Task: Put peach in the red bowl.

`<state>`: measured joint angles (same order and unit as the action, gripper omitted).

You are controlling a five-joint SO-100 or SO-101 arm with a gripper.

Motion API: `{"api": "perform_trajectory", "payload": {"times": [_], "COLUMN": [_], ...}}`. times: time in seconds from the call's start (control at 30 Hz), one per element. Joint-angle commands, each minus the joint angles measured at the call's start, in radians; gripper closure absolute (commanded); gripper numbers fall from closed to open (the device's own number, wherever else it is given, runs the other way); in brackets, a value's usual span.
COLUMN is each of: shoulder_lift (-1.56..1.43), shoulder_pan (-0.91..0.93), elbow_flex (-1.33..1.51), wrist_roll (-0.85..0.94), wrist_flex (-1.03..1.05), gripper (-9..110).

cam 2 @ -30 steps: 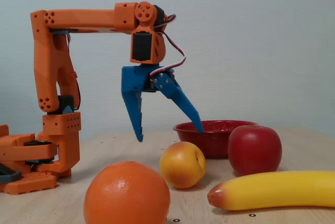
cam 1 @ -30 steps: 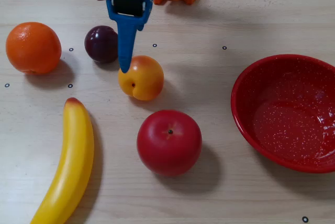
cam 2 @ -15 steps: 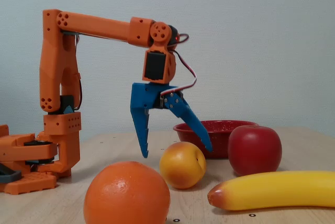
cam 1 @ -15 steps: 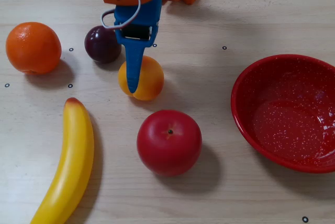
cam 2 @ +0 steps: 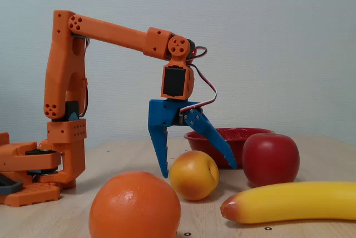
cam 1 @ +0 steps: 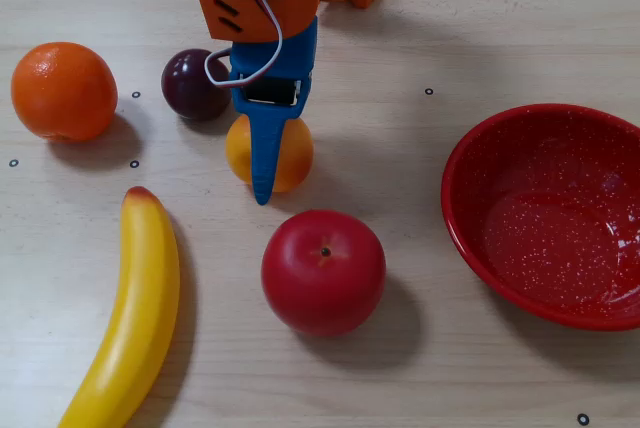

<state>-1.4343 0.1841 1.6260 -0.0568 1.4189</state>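
So our pincer (cam 2: 197,168) is spread around the peach (cam 2: 193,174), not yet pinching; lifting it into the bowl (cam 1: 545,216) remains.

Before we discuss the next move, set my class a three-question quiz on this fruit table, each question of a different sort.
1. True or false: the blue two-finger hand is closed on the small round yellow-orange peach.
2. Multiple choice: in the top-down fixed view, which thing lies nearest the peach? A) the glossy red speckled bowl B) the big red apple C) the long yellow banana
3. Fill in: the red bowl holds ___ fruit.

Key:
1. False; the fingers are spread, one on each side of the peach in the side fixed view.
2. B
3. no
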Motion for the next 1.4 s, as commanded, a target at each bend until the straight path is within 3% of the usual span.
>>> {"api": "perform_trajectory", "payload": {"times": [0.0,1.37], "shoulder_lift": [-0.031,0.021], "shoulder_pan": [-0.028,-0.023], "elbow_flex": [-0.034,0.002], "wrist_roll": [-0.011,0.014], "wrist_flex": [-0.031,-0.112], "gripper": [52,53]}}
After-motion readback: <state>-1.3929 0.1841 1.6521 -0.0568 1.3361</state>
